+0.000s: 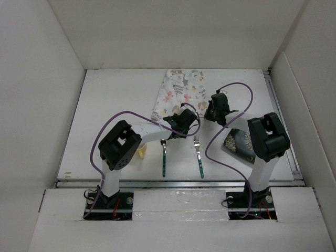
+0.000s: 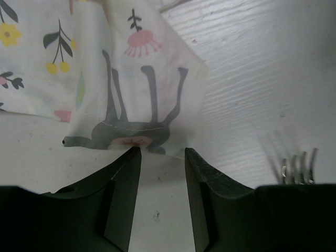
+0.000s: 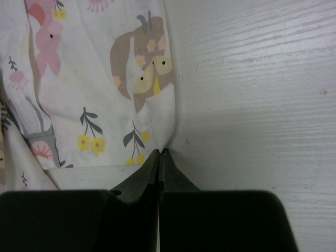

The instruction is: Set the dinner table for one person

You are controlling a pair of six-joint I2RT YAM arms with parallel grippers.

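The dinner table [image 1: 113, 113] is a flat white top walled by white panels. A pastel cloth mat [image 1: 178, 92] printed with animals and flowers lies rumpled at its back centre. My left gripper [image 1: 181, 119] is part open at the middle of the mat's near edge; in the left wrist view the gripper [image 2: 163, 151] stands just short of the cloth's edge [image 2: 142, 94], nothing between the fingers. My right gripper [image 1: 212, 113] is at the mat's near right corner; in the right wrist view the gripper [image 3: 161, 152] is shut, pinching the cloth's edge [image 3: 105, 89].
Two teal-handled utensils lie side by side near the front: one [image 1: 164, 157] and a fork [image 1: 199, 156], whose tines show in the left wrist view [image 2: 299, 168]. A patterned dish [image 1: 237, 143] sits under the right arm. A yellow object [image 1: 142, 152] lies by the left arm. A metal rail [image 1: 178, 184] runs along the front edge.
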